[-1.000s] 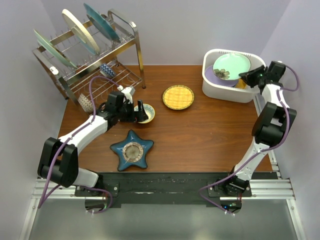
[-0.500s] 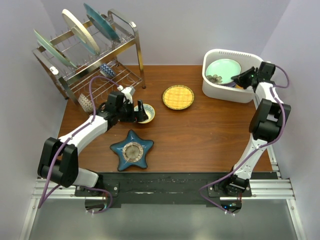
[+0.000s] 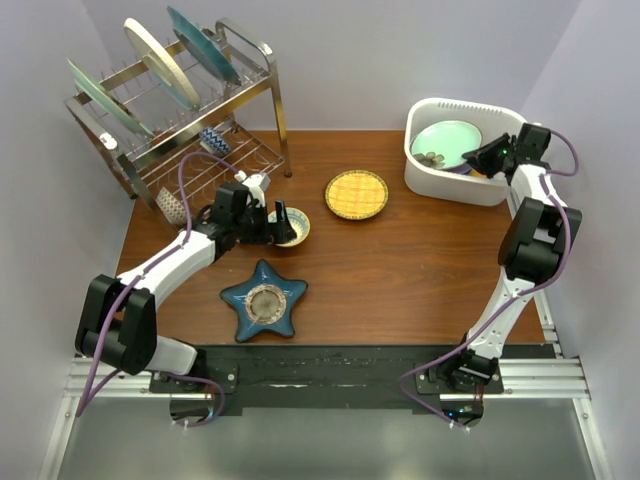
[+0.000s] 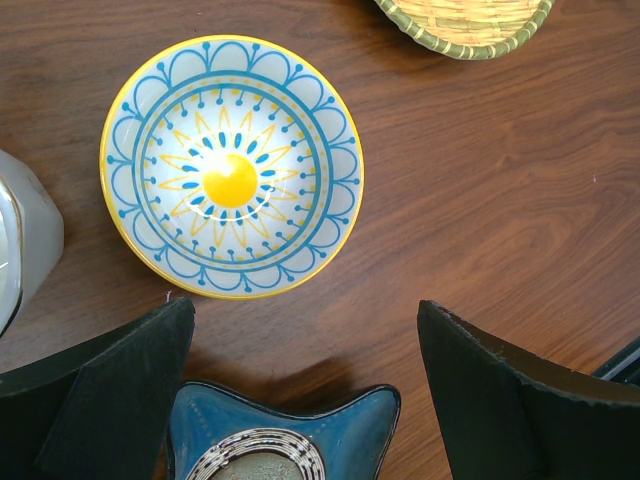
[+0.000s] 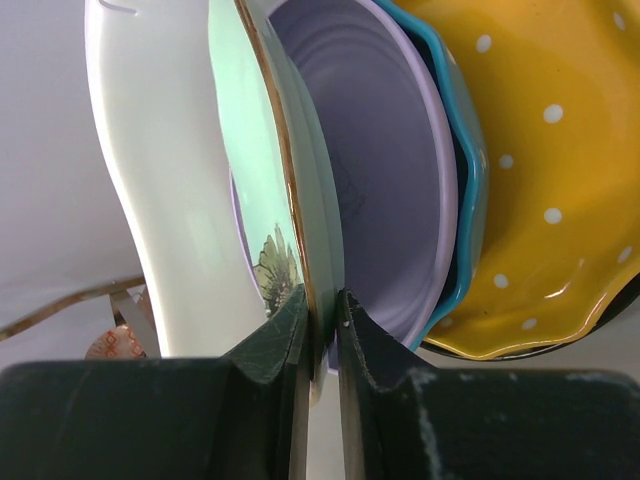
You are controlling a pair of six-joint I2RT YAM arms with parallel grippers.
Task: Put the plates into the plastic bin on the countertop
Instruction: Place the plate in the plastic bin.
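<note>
pinching the mint green plate [image 5: 250,150] edgewise, right fingers [image 5: 268,352] over plastic bin [image 3: 452,186].

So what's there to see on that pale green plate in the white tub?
The mint green plate is round and glossy, like glazed ceramic, with a thin golden-brown edge and a dark flower motif near one side. It sits inside the white bin, leaning over a lavender plate, its rim pinched by the right claw.

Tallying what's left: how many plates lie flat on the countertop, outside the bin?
2: the yellow-brown patterned plate near the view's centre, and the dark-blue star-shaped plate closer to the robot, leftward. None appears hidden.
</note>
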